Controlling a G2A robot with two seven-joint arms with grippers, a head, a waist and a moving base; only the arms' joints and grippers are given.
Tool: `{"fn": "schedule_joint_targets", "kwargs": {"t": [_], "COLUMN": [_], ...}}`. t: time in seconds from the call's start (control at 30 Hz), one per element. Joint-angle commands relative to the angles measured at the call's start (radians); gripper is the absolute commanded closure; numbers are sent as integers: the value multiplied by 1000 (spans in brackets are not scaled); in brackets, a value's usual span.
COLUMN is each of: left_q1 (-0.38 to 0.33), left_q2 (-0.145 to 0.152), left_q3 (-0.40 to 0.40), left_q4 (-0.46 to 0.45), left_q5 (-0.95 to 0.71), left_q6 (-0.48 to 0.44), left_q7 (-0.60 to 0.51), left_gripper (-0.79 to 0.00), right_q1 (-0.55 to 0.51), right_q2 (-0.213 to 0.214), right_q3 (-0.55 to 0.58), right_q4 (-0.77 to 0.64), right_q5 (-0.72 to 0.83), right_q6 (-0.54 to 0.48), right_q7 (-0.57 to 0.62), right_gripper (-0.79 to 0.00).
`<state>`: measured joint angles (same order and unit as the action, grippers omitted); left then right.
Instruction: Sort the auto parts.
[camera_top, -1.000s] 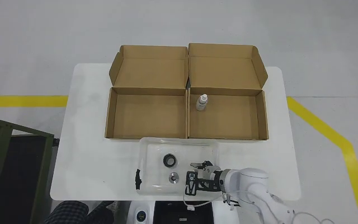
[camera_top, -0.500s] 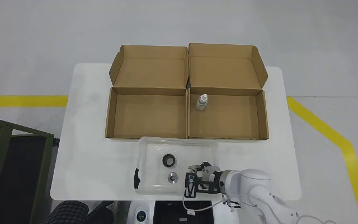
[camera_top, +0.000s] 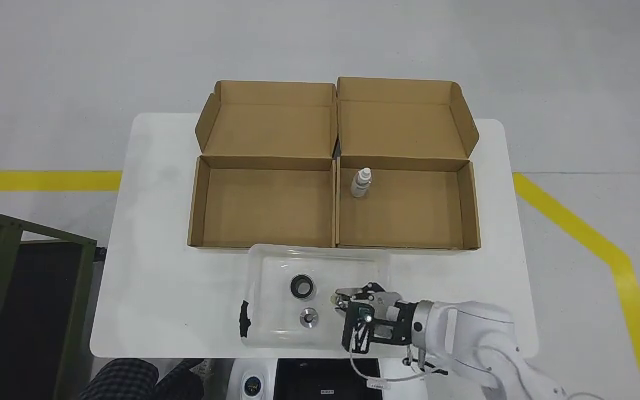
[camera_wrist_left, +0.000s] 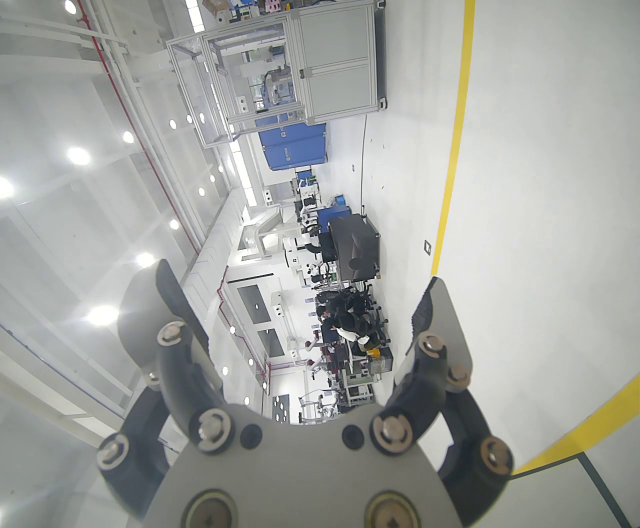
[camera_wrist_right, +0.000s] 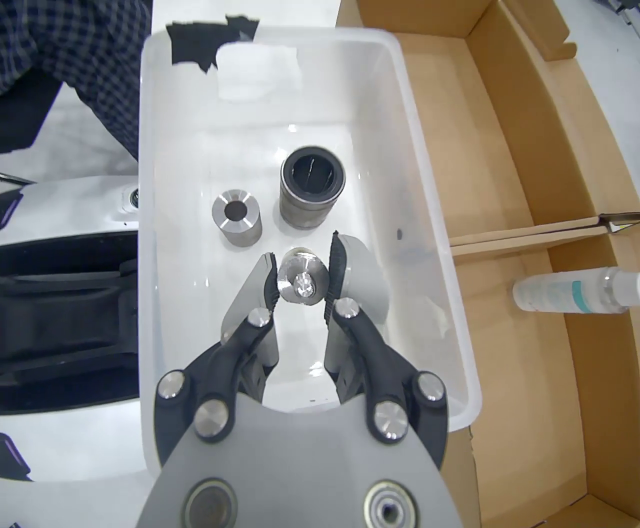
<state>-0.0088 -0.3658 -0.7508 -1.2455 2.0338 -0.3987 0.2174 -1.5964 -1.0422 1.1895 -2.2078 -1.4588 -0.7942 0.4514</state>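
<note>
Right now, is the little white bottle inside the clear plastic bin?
No, the white bottle sits in a cardboard box, outside the clear plastic bin.

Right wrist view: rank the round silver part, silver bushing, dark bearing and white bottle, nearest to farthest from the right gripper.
1. Round silver part, held in the right gripper.
2. Silver bushing and dark bearing, just beyond in the tray: too close to call.
3. White bottle, in the cardboard box.
</note>
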Motion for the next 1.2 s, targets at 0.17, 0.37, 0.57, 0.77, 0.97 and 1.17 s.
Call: {"fn": "schedule_joint_targets", "kwargs": {"t": [0.17,0.37,0.57,0.77,0.97,1.17], "left_q1": [0,0,0,0,0,0], "left_q2": [0,0,0,0,0,0], "left_q3": [0,0,0,0,0,0], "left_q4": [0,0,0,0,0,0], "left_q5": [0,0,0,0,0,0], "left_q6": [0,0,0,0,0,0], "left_q7": [0,0,0,0,0,0], "left_gripper": [-785,-785,-785,-785,-785,-785], "right_q1": [-25,-44,-39,-35,-26,-26], "right_q2": [8,11,11,11,12,12], "right_q3": [90,166,223,257,260,260], "right_q4": [33,69,127,156,173,173], "right_q5": [139,265,381,432,451,451], "right_q6": [-5,-9,5,4,-10,-10], "right_q7": [-198,-360,-480,-535,-525,-525], "right_gripper": [0,0,0,0,0,0]}}
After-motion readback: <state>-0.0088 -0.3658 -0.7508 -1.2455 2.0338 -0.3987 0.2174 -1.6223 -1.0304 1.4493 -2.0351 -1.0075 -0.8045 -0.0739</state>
